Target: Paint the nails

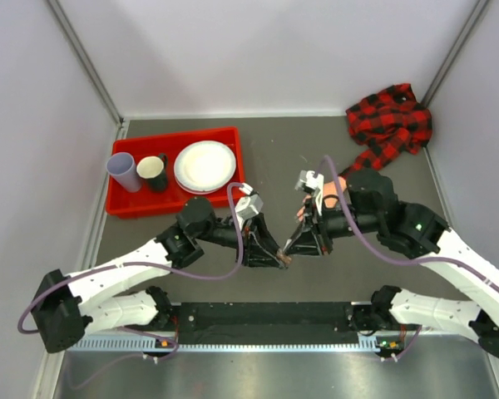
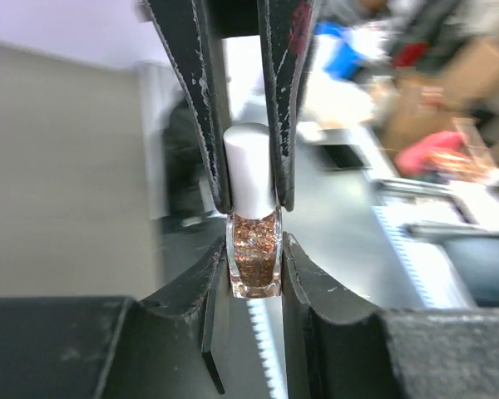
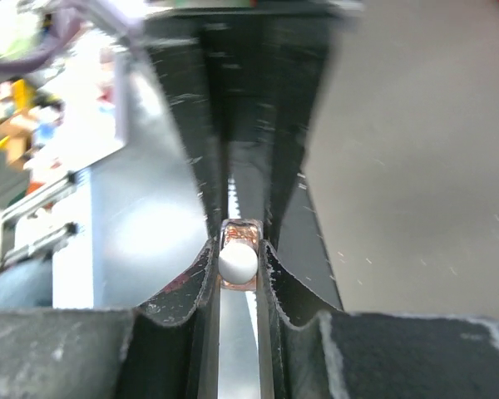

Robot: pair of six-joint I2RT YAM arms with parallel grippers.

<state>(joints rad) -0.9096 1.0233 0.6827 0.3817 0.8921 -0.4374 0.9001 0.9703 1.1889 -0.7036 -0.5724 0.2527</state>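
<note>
A small clear polish bottle [image 2: 255,258] full of copper glitter, with a white cap [image 2: 251,170], hangs between both arms at the table's middle [image 1: 285,258]. My left gripper [image 2: 255,268] is shut on the glass body. My right gripper [image 3: 238,264] comes from the opposite side and is shut on the cap [image 3: 238,262]. In the top view the two grippers, left [image 1: 279,260] and right [image 1: 292,248], meet tip to tip. The peach mannequin hand [image 1: 329,194] lies behind my right wrist, mostly covered. Its plaid sleeve [image 1: 389,123] runs to the back right. The nails are too small to make out.
A red tray [image 1: 123,204] at the back left holds a lilac cup [image 1: 122,170], a dark cup [image 1: 152,172] and a white plate [image 1: 205,165]. Walls close in the table on the left, back and right.
</note>
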